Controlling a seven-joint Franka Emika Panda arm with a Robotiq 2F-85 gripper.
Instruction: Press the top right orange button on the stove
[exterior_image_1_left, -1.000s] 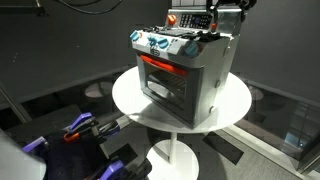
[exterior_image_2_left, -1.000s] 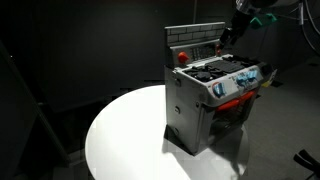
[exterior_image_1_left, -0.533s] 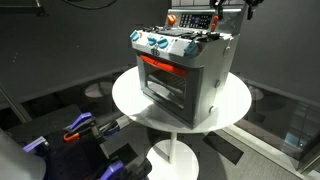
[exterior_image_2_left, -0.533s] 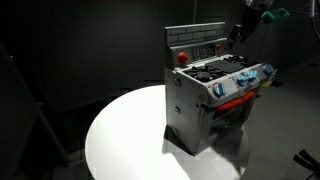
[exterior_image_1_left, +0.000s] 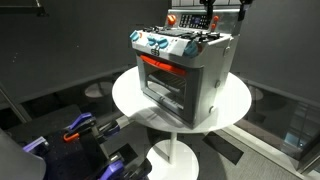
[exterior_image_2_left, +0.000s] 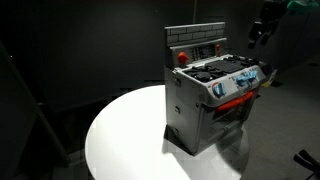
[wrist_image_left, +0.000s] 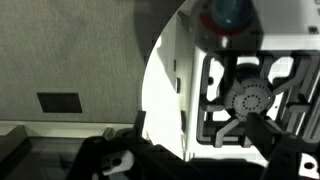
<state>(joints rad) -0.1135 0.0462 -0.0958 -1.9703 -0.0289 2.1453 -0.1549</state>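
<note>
1. Moved since a second ago: the gripper (exterior_image_2_left: 258, 33) was right up against the stove's back panel (exterior_image_2_left: 200, 42), and now it's lifted up and off to the side.
2. Going left to right in an exterior view: the round white table (exterior_image_2_left: 115, 140) comes first, then the toy stove (exterior_image_2_left: 200, 105) sitting on it.
3. A big red button (exterior_image_2_left: 181, 57) sits at the panel's left end. The orange button is at the right end.
4. The gripper hangs well clear of the stove. The fingers are apart.
5. My guess is it's backing off after a press. If the press didn't land, it needs to come back down square on the panel's right end.
</note>
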